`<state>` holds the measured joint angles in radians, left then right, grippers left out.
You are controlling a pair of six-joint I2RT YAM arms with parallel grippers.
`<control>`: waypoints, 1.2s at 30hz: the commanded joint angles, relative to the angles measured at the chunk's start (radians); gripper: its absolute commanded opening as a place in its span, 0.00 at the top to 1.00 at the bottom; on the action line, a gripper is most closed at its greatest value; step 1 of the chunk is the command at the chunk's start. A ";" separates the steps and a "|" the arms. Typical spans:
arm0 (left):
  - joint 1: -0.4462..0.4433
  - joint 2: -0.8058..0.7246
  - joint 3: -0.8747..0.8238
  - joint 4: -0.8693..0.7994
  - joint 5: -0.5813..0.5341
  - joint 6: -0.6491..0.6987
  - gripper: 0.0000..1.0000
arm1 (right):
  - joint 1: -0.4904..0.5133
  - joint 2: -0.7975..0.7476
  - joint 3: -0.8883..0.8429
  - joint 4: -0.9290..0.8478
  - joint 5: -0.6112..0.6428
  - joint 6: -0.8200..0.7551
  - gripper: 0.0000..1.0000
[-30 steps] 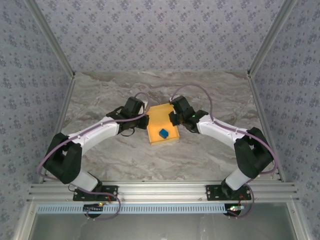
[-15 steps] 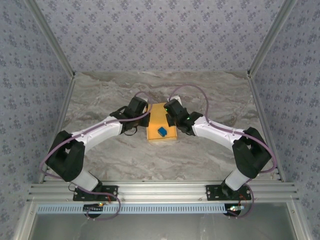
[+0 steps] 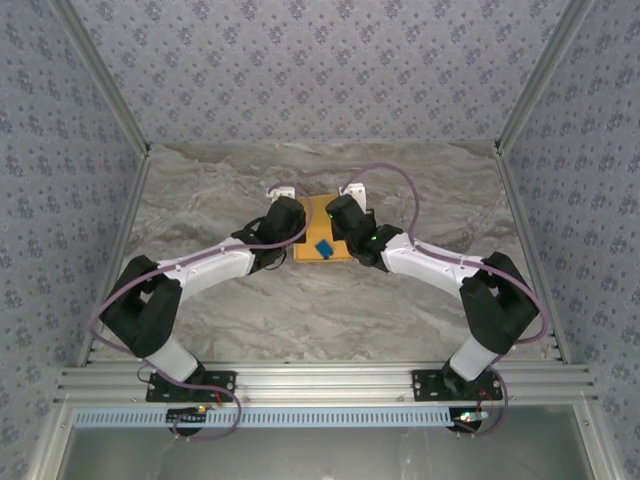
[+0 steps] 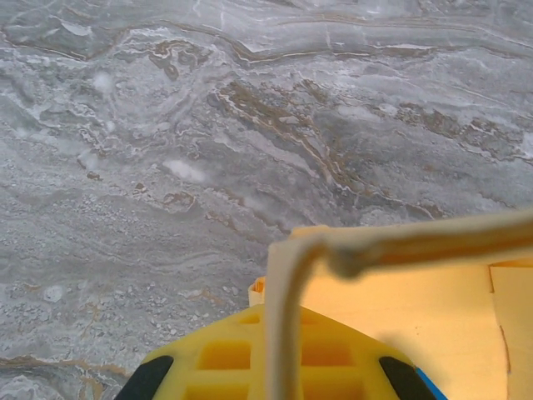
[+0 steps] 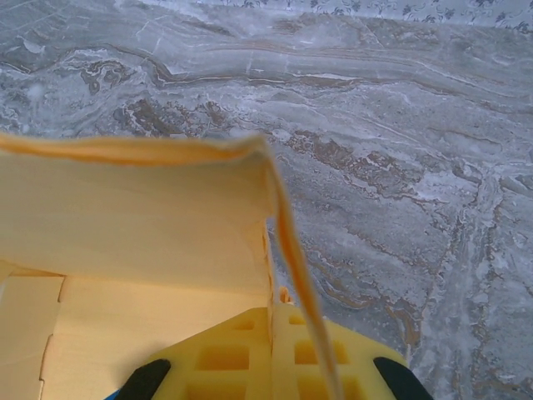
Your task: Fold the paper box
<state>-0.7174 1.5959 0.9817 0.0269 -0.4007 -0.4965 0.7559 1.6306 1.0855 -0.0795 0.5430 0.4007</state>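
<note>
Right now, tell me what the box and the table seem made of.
Box: thin matte orange-yellow cardboard, judging by its slim pale cut edge and bent flap. Table: grey veined stone look, dull sheen; real marble or a print, cannot tell.

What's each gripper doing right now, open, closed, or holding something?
Left gripper: closed, pinching a side wall of the box.
Right gripper: closed, pinching the opposite wall of the box.

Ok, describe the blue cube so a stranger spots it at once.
On the marble table, find the orange-yellow paper box at its middle. The blue cube lies on it near its near edge: tiny, the one blue thing there.
</note>
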 commanded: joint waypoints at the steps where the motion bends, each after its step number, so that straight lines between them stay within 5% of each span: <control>1: -0.020 0.014 -0.025 0.099 -0.098 -0.029 1.00 | -0.004 0.016 -0.025 0.042 0.041 0.041 0.94; 36: -0.229 0.085 -0.366 0.521 -0.446 0.044 1.00 | 0.039 -0.009 -0.327 0.270 0.085 0.126 0.92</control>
<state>-0.9436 1.6558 0.6468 0.5533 -0.7895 -0.4690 0.8005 1.6291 0.8036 0.2302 0.5705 0.5163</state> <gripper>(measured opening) 0.044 0.085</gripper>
